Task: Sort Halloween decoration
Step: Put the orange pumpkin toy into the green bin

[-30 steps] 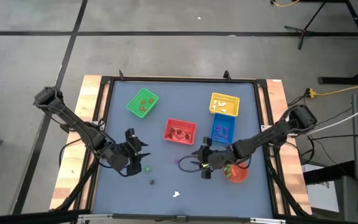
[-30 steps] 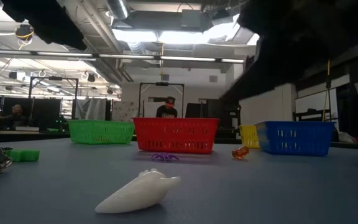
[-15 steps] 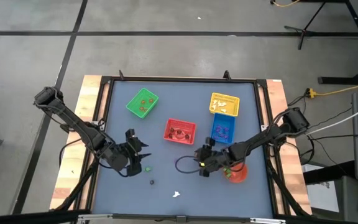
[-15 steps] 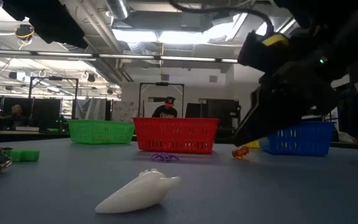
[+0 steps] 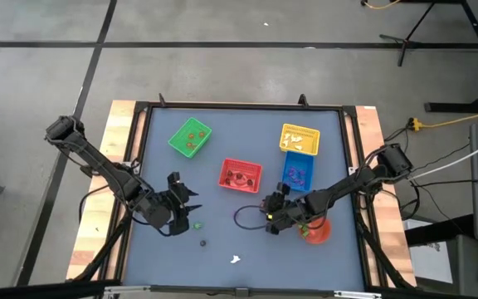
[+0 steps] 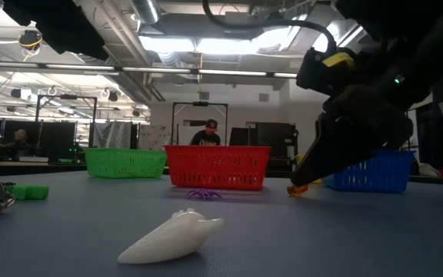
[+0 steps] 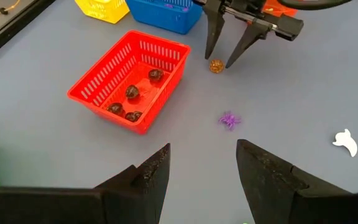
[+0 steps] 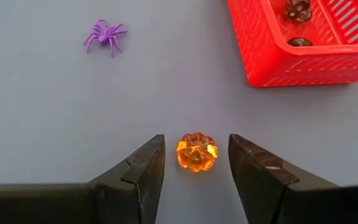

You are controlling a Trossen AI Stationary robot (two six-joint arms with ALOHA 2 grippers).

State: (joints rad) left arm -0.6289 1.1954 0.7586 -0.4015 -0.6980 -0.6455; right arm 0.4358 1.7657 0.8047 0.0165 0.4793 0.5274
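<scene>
Table (image 5: 222, 249) first, since it's the biggest thing: blue-grey top with four baskets toward the back. Green basket (image 5: 190, 137) sits at back left, yellow basket (image 5: 299, 139) at back right, blue basket (image 5: 297, 173) just in front of the yellow one, and red basket (image 7: 131, 79) in the middle with a few dark trinkets (image 7: 132, 92) inside. Round red bowl (image 5: 314, 231) sits under the right arm.

Right tool (image 8: 196, 167) is down low at the table, fingers spread with an orange pumpkin (image 8: 196, 152) sitting between them, not clamped yet as far as I can see. Left tool (image 7: 201, 171) hangs open near the left side, holding nothing.

Loose small stuff: white ghost (image 6: 171, 236) near the front edge, purple spider (image 8: 104, 34) near the pumpkin, green piece (image 5: 197, 223) beside the left tool.
</scene>
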